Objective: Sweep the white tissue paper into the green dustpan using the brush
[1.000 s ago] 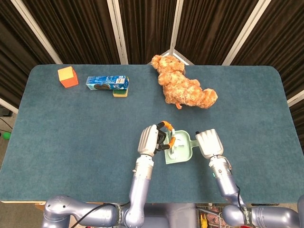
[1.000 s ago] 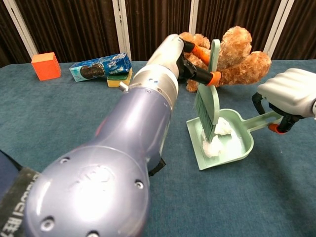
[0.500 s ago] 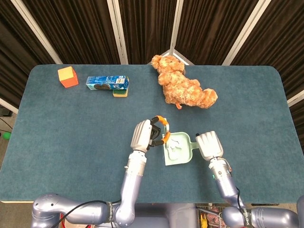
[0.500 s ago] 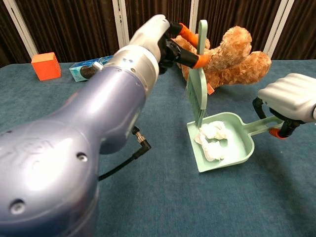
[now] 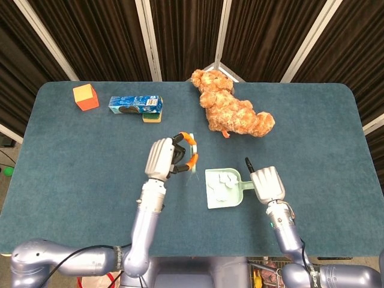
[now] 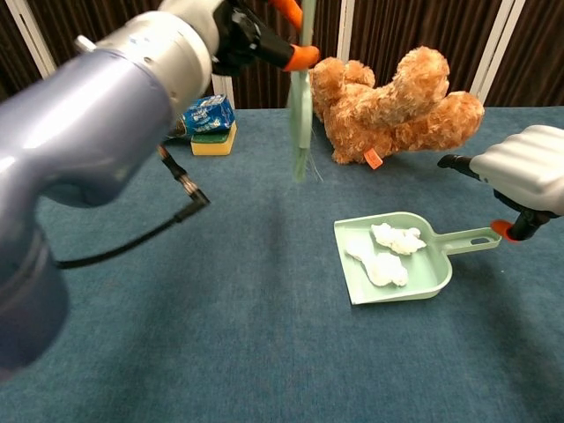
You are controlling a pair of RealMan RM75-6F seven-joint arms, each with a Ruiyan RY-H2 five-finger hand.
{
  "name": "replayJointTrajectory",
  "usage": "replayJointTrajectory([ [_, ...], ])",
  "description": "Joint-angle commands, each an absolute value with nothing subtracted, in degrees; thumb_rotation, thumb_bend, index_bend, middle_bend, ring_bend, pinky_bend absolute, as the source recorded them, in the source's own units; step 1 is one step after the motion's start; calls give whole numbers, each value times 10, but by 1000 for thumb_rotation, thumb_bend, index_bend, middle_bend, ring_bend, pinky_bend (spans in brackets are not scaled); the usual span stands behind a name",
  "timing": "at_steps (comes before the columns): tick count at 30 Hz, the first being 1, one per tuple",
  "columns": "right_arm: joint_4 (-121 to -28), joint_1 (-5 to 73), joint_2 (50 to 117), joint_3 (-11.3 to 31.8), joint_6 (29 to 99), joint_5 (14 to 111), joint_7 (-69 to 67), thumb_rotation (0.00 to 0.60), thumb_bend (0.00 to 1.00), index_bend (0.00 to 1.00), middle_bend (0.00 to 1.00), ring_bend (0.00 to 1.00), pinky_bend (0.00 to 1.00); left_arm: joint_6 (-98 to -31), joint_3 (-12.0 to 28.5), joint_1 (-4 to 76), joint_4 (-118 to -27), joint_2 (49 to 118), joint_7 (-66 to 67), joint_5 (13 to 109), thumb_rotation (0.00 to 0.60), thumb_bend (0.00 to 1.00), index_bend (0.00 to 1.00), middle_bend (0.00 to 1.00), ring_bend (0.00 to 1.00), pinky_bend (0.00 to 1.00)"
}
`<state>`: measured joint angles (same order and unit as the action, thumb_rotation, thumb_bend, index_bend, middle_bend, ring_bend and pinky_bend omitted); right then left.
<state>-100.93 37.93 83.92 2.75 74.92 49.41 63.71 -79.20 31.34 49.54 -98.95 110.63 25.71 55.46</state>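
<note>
The brush (image 6: 301, 123) was pinched by the fingers (image 5: 187, 157) of the left hand (image 5: 162, 159), raised clear of the bench (image 5: 90, 174). The dustpan handle (image 6: 467, 240) was released by the right hand (image 6: 529, 172). White tissue paper (image 6: 388, 254) was seen lying inside the green dustpan (image 6: 352, 273), near a teddy bear (image 5: 231, 111).

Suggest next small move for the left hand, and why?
Probably lower the brush to bare table left of the dustpan and release. The tissue lies wholly inside the pan, no scraps show on the cloth, and the left hand holds the brush clear of the pan, so sweeping looks finished.
</note>
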Motion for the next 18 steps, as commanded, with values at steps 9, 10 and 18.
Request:
replayJointTrajectory([
  [9, -1034, 374, 819, 30, 763, 499, 632, 600, 452, 0, 841, 776, 863, -713, 194, 468, -1009, 898, 413, 638, 600, 622, 789, 1000, 982, 1000],
  [10, -1036, 374, 816, 29, 763, 501, 631, 600, 452, 0, 841, 776, 863, -707, 185, 466, -1005, 884, 420, 642, 600, 622, 789, 1000, 982, 1000],
  [18, -1041, 371, 814, 24, 763, 505, 628, 600, 452, 0, 841, 776, 863, -661, 120, 461, -975, 828, 471, 645, 600, 557, 748, 979, 958, 998],
])
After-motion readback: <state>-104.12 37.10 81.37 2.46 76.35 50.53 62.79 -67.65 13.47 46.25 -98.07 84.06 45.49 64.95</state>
